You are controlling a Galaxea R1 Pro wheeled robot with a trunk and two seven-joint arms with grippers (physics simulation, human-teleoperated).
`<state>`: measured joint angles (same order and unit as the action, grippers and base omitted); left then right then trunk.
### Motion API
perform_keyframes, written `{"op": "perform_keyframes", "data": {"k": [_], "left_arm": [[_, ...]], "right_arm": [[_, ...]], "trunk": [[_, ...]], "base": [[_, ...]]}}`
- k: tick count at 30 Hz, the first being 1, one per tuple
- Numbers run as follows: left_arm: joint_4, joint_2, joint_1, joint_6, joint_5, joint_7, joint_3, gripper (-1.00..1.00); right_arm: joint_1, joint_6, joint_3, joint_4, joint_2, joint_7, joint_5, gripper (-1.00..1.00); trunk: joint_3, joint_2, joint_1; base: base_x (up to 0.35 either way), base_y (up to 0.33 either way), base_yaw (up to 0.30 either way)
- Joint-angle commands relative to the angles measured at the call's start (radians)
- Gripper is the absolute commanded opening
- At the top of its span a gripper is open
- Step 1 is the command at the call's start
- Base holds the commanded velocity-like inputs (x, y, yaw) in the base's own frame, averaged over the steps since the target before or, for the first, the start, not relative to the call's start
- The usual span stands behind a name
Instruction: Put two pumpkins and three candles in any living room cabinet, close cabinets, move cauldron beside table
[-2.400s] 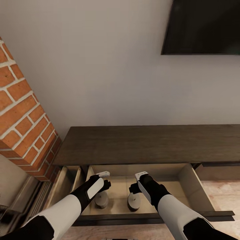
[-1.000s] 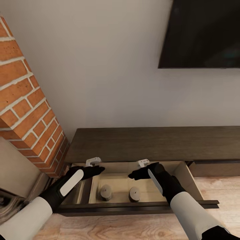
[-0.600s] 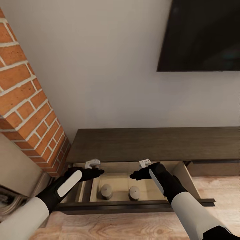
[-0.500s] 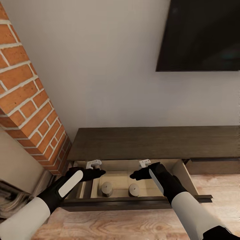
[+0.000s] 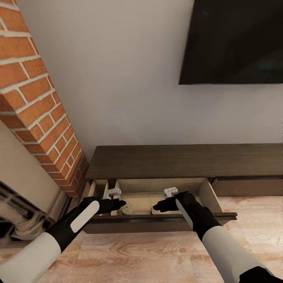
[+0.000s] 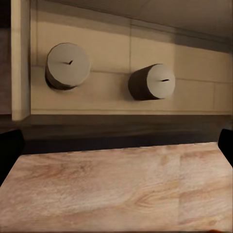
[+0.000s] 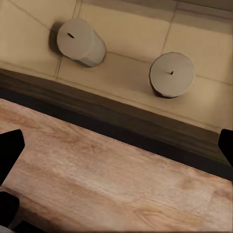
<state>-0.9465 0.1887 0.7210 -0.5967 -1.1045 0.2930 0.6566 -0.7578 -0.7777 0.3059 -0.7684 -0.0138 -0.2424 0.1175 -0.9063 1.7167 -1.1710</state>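
Step in hand (head view): two candles already stand upright in the open drawer of the cabinet; I judge this a retreat after the drop-off, with a third candle and both pumpkins left to fetch.
Left gripper (head view): the left gripper hangs above the drawer's front edge, fingers spread, holding nothing.
Right gripper (head view): the right gripper hangs above the same front edge, over the second candle; whether it is spread or pressed together cannot be told here.
Landmark (head view): the drawer sits at the cabinet's end nearest the brick column, below the wall-mounted television.
Left wrist view: both candles stand well apart on the tan drawer bottom, beyond the dark drawer front and the wooden floor; the dark finger tips at the picture's edges are wide apart.
Right wrist view: the two candles are upright inside the drawer; the fingers at the edges are likewise spread, empty.
Next move: turn away to find the remaining items; I would leave the drawer open until they are in.
Change from 2.4 s ago: the grippers were then down beside the candles; they have since lifted, and the camera has pulled back, so the drawer front now hides much of the candles.
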Motion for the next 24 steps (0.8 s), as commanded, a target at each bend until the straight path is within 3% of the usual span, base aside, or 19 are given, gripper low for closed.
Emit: {"op": "perform_keyframes", "data": {"k": [1,9,10,13,24], "left_arm": [[0.0,0.0,0.0,0.0,0.0,0.0,0.0,1.0],[0.001,0.001,0.0,0.0,0.0,0.0,-0.002,1.0],[0.004,0.004,0.0,0.0,0.0,0.0,-0.002,1.0],[0.006,0.004,0.0,0.0,0.0,0.0,-0.002,1.0],[0.012,0.005,0.0,0.001,0.004,0.0,0.001,1.0]], "right_arm": [[0.0,0.0,0.0,0.0,0.0,0.0,0.0,1.0],[0.0,0.0,-0.001,-0.001,0.0,0.0,-0.001,1.0],[0.0,0.0,-0.001,-0.003,0.013,0.0,-0.002,1.0],[0.0,0.0,-0.001,-0.003,0.013,0.0,-0.002,1.0],[0.0,0.0,0.001,0.003,0.009,0.001,0.001,1.0]], "trunk": [[0.003,-0.007,0.004],[0.028,-0.063,0.035],[0.028,-0.063,0.035],[0.028,-0.063,0.035],[0.028,-0.063,0.035]], "base": [[-0.057,0.0,0.0],[-0.009,0.0,0.0],[0.0,0.0,0.0],[0.0,0.0,0.029],[0.0,0.0,0.268]]}}
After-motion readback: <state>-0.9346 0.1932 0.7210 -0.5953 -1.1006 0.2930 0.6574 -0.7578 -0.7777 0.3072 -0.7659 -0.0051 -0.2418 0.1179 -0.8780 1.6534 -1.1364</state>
